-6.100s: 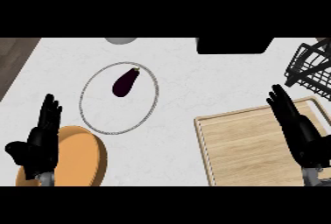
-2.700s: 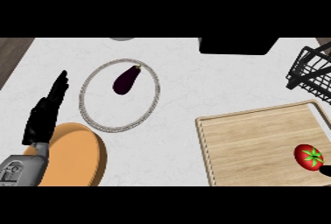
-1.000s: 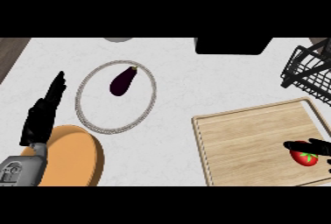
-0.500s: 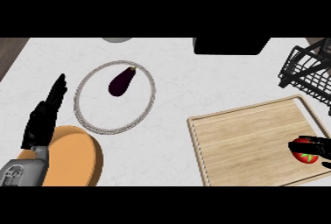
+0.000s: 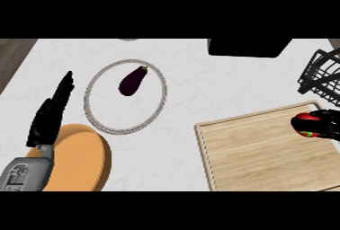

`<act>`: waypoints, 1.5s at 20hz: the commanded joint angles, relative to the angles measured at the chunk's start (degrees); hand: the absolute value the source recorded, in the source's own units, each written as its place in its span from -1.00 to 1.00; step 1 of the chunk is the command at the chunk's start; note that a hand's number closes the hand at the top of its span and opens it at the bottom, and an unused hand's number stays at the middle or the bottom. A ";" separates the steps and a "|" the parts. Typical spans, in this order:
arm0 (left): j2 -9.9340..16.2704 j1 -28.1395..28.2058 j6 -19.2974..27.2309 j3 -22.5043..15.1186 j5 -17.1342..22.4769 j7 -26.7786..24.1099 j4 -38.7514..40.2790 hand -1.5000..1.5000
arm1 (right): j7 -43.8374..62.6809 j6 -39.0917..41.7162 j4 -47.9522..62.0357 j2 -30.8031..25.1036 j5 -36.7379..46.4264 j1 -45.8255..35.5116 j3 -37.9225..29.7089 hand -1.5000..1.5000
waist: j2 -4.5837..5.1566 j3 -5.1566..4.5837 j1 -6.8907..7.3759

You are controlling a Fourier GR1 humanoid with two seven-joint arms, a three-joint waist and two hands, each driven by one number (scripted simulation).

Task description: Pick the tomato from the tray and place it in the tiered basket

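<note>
Both hands are showing: the right hand (image 5: pixel 327 129) is curling round the tomato (image 5: pixel 305 125) above the tray (image 5: pixel 266 157); the left hand (image 5: pixel 50 114) is resting with straight fingers.

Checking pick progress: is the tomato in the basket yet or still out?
Out. The right hand curls round the tomato above the tray; the basket sits beyond it.

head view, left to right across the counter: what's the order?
left hand → orange plate → eggplant on the ringed plate → wooden tray → tomato in right hand.
</note>
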 commanded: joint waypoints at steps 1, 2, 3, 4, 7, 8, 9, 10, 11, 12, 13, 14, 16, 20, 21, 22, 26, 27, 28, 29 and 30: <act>-1.56 -3.25 -1.32 -3.22 -0.75 -0.16 -0.64 0.00 | -0.67 4.15 3.66 1.75 8.84 -11.51 4.82 1.00 | 1.52 -0.09 6.43; -1.27 -3.53 -2.47 -3.37 -0.23 -0.47 0.01 0.00 | -2.41 5.05 3.85 1.79 10.68 -13.75 5.72 1.00 | 2.23 -0.25 8.66; -1.83 -4.94 -1.80 -4.15 -1.21 0.22 -0.12 0.00 | -2.93 3.97 6.65 3.32 13.51 -16.32 6.87 1.00 | 2.04 -0.10 8.02; -2.36 -4.81 -1.45 -3.92 -1.14 -0.71 1.30 0.00 | -2.42 2.13 9.20 5.80 15.51 -19.70 6.94 1.00 | 1.87 -0.11 7.23; -2.45 -4.47 -0.71 -3.42 -1.47 -0.26 2.09 0.00 | -0.06 0.98 15.97 6.39 23.23 -28.08 9.20 1.00 | 0.89 -0.26 5.77; -2.26 -4.85 -0.93 -2.97 -1.10 -0.14 2.37 0.00 | 0.76 2.09 18.52 7.42 24.78 -31.38 9.52 1.00 | 0.91 -0.27 5.91; -1.37 -3.70 -1.90 -2.45 -0.30 0.18 1.39 0.00 | 2.25 2.17 20.20 7.45 27.74 -33.24 10.97 1.00 | 0.28 -0.27 5.19; -2.38 -3.10 -0.15 -3.12 -1.78 -0.43 1.85 0.00 | 2.51 1.17 23.09 9.94 30.14 -35.06 11.56 1.00 | 0.28 -0.16 4.10; -1.77 -3.34 -0.84 -2.25 -0.97 -0.01 2.35 0.00 | 3.65 3.91 24.17 9.11 31.10 -39.51 10.84 1.00 | 0.06 -0.21 3.69; -1.52 -5.25 -0.33 -1.87 -1.51 0.85 2.85 0.00 | 3.38 4.17 27.64 11.45 32.72 -42.01 10.98 1.00 | 0.30 -0.11 3.26; -0.51 -4.61 -1.01 -0.34 -0.40 -0.04 3.61 0.00 | 6.01 4.80 28.82 13.18 34.68 -44.93 11.56 1.00 | 0.04 -0.17 2.78; -1.38 -4.44 -0.08 -0.73 -0.97 0.53 3.72 0.00 | 6.17 4.48 30.83 15.19 37.19 -46.21 12.36 1.00 | -0.14 -0.06 1.52; -1.57 -3.64 0.09 -0.66 -0.78 0.48 2.36 0.00 | 6.63 9.22 36.58 16.39 38.82 -50.28 12.53 1.00 | -0.17 0.01 1.20; -0.97 -2.57 0.11 0.65 -0.49 -0.33 3.36 0.00 | 6.95 18.90 40.90 16.89 40.46 -55.65 14.01 1.00 | -0.43 0.06 -0.60; -1.67 -1.29 1.78 -0.33 -2.26 -0.35 2.43 0.00 | 6.50 20.40 40.94 16.56 40.20 -56.61 13.52 1.00 | -0.62 0.10 -1.06; -0.79 -0.50 0.14 0.66 -0.63 -0.94 2.18 0.00 | 4.64 22.62 42.94 16.71 38.15 -56.78 12.57 1.00 | -0.45 0.12 -0.74; -0.80 -0.76 0.30 2.07 -0.52 -1.33 3.30 0.00 | -2.90 19.23 44.61 17.78 36.29 -55.85 6.71 1.00 | -0.47 0.22 -2.13; -0.69 1.11 0.04 0.95 -0.75 1.24 -1.42 0.00 | -4.85 19.73 49.17 19.03 35.38 -58.38 5.30 1.00 | -0.33 0.25 -0.96; -0.55 0.19 0.33 1.38 -1.55 -1.34 1.72 0.00 | -4.62 20.13 46.50 18.24 35.23 -57.02 4.62 1.00 | -0.51 0.23 -2.11; -0.61 0.85 0.27 1.90 -1.05 -2.71 2.58 0.00 | -8.48 21.07 48.26 17.20 35.65 -54.33 6.43 1.00 | -0.33 0.22 -1.98; -0.53 -0.68 0.09 2.53 -0.44 -1.85 2.95 0.00 | -8.78 22.90 50.90 16.98 36.31 -55.81 6.73 1.00 | -0.22 0.21 -1.77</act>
